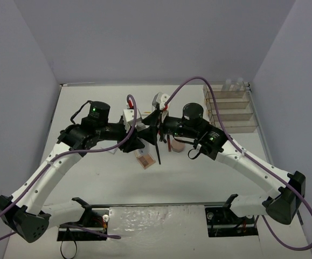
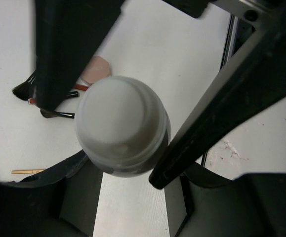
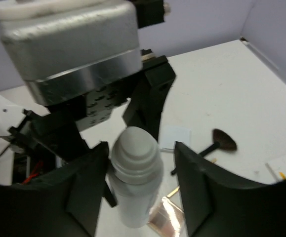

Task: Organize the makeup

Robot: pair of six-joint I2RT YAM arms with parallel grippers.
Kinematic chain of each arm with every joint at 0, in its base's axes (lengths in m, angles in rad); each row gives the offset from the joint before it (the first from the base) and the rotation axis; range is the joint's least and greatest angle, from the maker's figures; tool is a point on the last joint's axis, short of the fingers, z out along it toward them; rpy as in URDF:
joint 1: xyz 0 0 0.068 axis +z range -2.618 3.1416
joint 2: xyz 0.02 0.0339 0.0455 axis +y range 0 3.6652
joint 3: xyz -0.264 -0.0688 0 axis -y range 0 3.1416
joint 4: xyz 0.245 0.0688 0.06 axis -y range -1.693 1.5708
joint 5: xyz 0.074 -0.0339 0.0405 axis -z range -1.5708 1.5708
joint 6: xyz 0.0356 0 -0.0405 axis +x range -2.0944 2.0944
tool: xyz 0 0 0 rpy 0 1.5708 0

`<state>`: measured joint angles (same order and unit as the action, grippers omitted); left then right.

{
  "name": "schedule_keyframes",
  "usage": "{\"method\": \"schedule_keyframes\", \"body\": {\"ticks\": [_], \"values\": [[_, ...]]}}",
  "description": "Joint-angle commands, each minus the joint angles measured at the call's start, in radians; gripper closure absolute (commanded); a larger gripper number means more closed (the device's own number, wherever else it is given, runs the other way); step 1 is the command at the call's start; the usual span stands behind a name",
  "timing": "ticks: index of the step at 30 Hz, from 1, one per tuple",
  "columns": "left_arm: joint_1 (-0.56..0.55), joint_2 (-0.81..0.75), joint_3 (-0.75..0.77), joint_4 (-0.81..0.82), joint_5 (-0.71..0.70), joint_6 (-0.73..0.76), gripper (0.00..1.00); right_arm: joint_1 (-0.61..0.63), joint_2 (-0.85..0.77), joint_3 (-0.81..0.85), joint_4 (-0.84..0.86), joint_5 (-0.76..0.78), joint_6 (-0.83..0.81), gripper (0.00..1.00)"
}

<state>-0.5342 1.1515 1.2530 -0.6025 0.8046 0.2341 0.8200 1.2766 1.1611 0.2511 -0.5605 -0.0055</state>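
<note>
The right gripper (image 3: pixel 139 148) has its jaws apart around a white-capped bottle (image 3: pixel 133 195). One finger (image 3: pixel 86 190) sits against the bottle's side, and a sliver of table shows between the bottle and the other finger. The left gripper (image 1: pixel 137 139) meets it nose to nose, its body looming just behind the bottle in the right wrist view. In the left wrist view the cap fills the middle between dark fingers on both sides, and the left jaws most likely press on the bottle.

The bottle hangs above the middle of the table, clear of the surface. Its long axis is near upright, cap up toward both wrist cameras and base down.

Right under it lies the palette (image 3: pixel 165 217). Near it are a black brush (image 3: pixel 217 143), a white pad (image 3: pixel 176 136) and, further out, a pink compact (image 1: pixel 176 144) and a tan pencil (image 2: pixel 28 171). The organizer (image 1: pixel 231 105) stands well apart at the far right corner, behind the right arm.
</note>
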Motion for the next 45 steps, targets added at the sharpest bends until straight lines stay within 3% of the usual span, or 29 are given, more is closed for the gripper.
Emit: {"method": "schedule_keyframes", "body": {"ticks": [1,6,7,10,13,15,19,29,36,45], "values": [[-0.008,-0.006,0.077,0.057,0.021,0.034,1.0,0.011,0.008,0.052,0.058,-0.024,-0.017,0.6],[-0.013,-0.004,0.065,0.052,-0.008,0.036,1.0,0.011,0.006,0.055,0.051,-0.012,-0.033,0.98],[-0.014,-0.004,0.06,0.054,-0.02,0.035,0.99,0.01,0.006,0.055,0.051,-0.002,-0.035,1.0],[-0.016,-0.012,0.045,0.064,-0.067,0.013,0.75,0.007,0.003,0.052,0.051,0.035,-0.046,1.0],[-0.016,-0.029,0.015,0.086,-0.139,-0.012,0.37,0.002,-0.001,0.043,0.052,0.078,-0.069,1.0],[-0.016,-0.05,-0.007,0.1,-0.191,-0.032,0.19,-0.007,-0.005,0.036,0.056,0.126,-0.09,1.0],[-0.014,-0.098,-0.054,0.122,-0.353,-0.089,0.05,-0.078,-0.01,0.019,0.09,0.198,-0.104,1.0],[0.067,-0.237,-0.214,0.113,-0.847,-0.322,0.03,-0.452,0.056,-0.067,0.394,0.338,-0.074,1.0],[0.308,-0.38,-0.356,0.12,-0.957,-0.429,0.03,-0.671,0.273,-0.037,0.644,0.423,-0.095,1.0],[0.373,-0.47,-0.391,0.133,-1.051,-0.423,0.03,-0.816,0.576,0.202,0.768,0.453,-0.084,1.0]]}}
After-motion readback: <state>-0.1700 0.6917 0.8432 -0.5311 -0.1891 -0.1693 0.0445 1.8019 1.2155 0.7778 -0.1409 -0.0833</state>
